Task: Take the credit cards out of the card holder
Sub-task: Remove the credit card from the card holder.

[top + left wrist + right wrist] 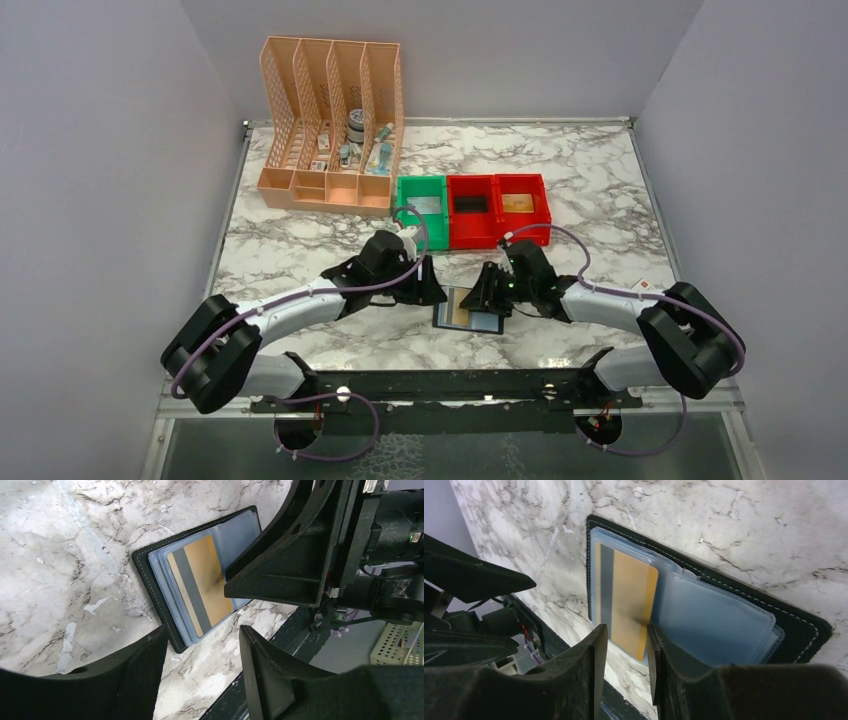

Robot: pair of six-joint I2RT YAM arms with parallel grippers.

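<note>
The black card holder (484, 324) lies open on the marble table between my two grippers. Its grey-blue sleeves face up, and a gold credit card (457, 313) with a grey stripe sticks partly out of the left half. The holder (150, 582) and card (205, 575) lie just ahead of my left gripper (202, 635), which is open and empty above the table. In the right wrist view my right gripper (624, 635) is open, its fingertips standing over the near edge of the gold card (631, 600) on the holder (796, 625). Other cards are hidden in the sleeves.
A peach lattice file organizer (330, 120) stands at the back left. A green bin (420, 200) and two red bins (473, 210) sit behind the grippers; the right one (522, 205) holds something tan. A small white item with a red mark (647, 285) lies by the right arm.
</note>
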